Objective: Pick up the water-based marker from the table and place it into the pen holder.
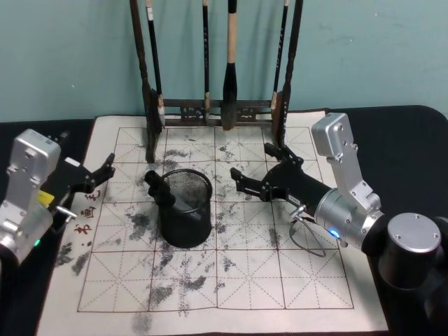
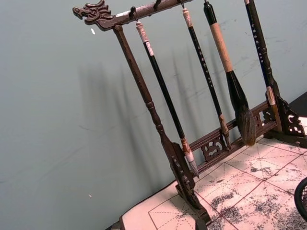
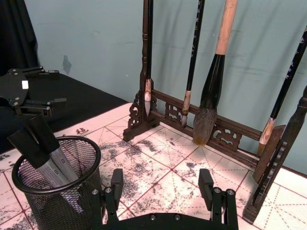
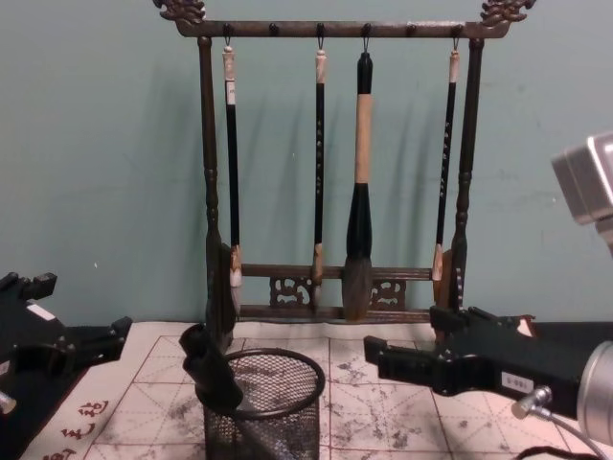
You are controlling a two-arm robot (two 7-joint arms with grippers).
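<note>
Water-based marker [image 1: 166, 193], a thick short pen with black cap and silver-grey barrel, stands tilted inside the black wire-mesh cylindrical pen holder [image 1: 186, 210], cap end leaning over the rim on the side away from the right gripper [image 1: 253, 172]. The right gripper hovers just beside the holder, apart from it, with its 2 black fingers spread and nothing between them; in the right wrist view the holder sits just to the left of the left finger. The left gripper [image 1: 105, 171] hangs near the opposite side of the holder, over the edge of the white felt mat [image 1: 294, 280] printed with a red grid and ink stains, fingers spread and empty. Beyond both grippers, at the far edge of the mat, stands the tall dark wooden brush rack [image 4: 335, 29] with carved ends, carrying 4 hanging calligraphy brushes [image 4: 359, 182]. The mat lies on the dark table [image 1: 413, 133].
</note>
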